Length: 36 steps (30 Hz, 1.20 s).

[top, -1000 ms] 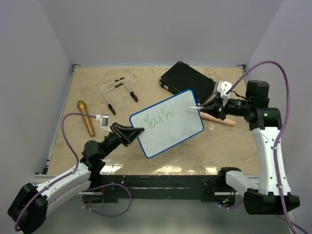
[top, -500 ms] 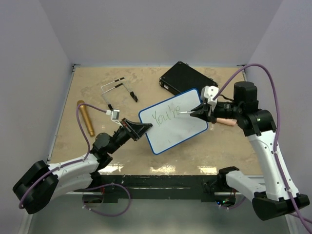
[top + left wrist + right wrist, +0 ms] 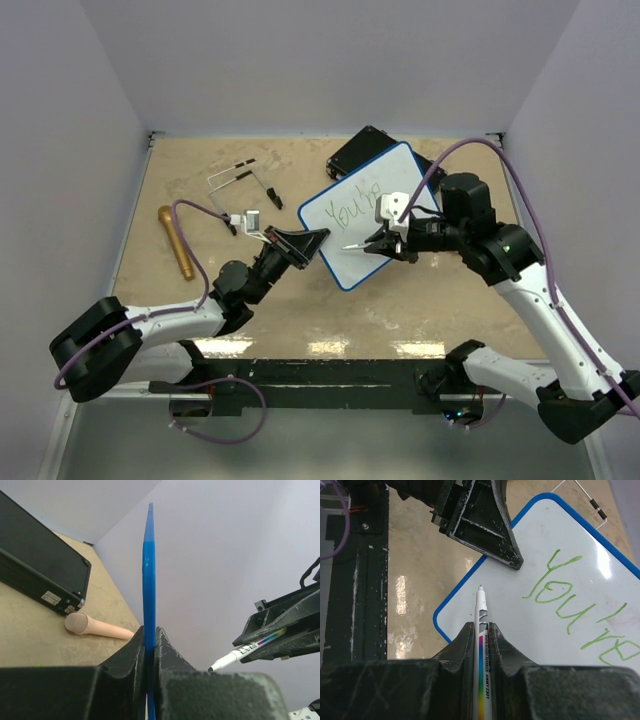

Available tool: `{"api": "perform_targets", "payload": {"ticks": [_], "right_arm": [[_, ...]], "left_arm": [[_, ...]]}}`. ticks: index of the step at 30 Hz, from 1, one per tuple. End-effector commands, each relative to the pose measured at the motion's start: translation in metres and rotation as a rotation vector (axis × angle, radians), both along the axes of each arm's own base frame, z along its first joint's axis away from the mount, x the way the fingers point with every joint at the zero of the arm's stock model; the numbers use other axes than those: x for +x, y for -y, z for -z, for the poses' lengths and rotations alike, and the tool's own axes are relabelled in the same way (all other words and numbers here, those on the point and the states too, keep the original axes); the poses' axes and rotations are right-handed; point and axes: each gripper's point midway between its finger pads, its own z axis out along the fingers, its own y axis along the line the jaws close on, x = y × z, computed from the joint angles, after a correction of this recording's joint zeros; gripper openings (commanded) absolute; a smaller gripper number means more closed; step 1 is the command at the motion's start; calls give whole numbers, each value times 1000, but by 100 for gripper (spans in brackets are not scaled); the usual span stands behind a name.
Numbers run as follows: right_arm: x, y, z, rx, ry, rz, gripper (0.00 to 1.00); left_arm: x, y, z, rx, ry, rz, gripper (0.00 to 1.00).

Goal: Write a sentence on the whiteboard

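tan table (image 3: 180, 180) between pale walls. left fingers (image 3: 303, 243) clamp the whiteboard (image 3: 402, 176) at its 8 o'clock corner, holding it raised and tilted mid-table. right fingers (image 3: 384, 243) pinch a marker (image 3: 481, 611), tip just off the board at 6 o'clock of the sentence (image 3: 356, 205), green "you're".

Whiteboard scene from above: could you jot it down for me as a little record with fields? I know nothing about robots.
Whiteboard: white with a blue rim, lifted by one edge
Sentence: only "You're" in green, unfinished
Left jaws: shut on the whiteboard's edge
Right jaws: shut on a marker
Marker tip: aimed at bare board below the word; the left wrist view shows a gap between tip and board
Also on the table: black case, golden cylinder, wire frame
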Motion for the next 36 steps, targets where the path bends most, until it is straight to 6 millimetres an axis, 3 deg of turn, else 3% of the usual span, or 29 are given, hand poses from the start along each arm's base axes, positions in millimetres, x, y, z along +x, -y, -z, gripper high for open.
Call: {"api": "perform_targets", "payload": {"ticks": [1, 4, 21, 36], "right_arm": [[16, -7, -10, 1, 44, 61, 0], [20, -9, 3, -36, 33, 66, 0], [37, -13, 11, -56, 24, 112, 0], [23, -22, 25, -76, -27, 29, 0]], "left_arm": [[2, -19, -87, -259, 155, -107, 0], [5, -17, -94, -270, 158, -120, 0], [5, -17, -104, -306, 170, -118, 0], [2, -20, -106, -335, 180, -113, 0]]}}
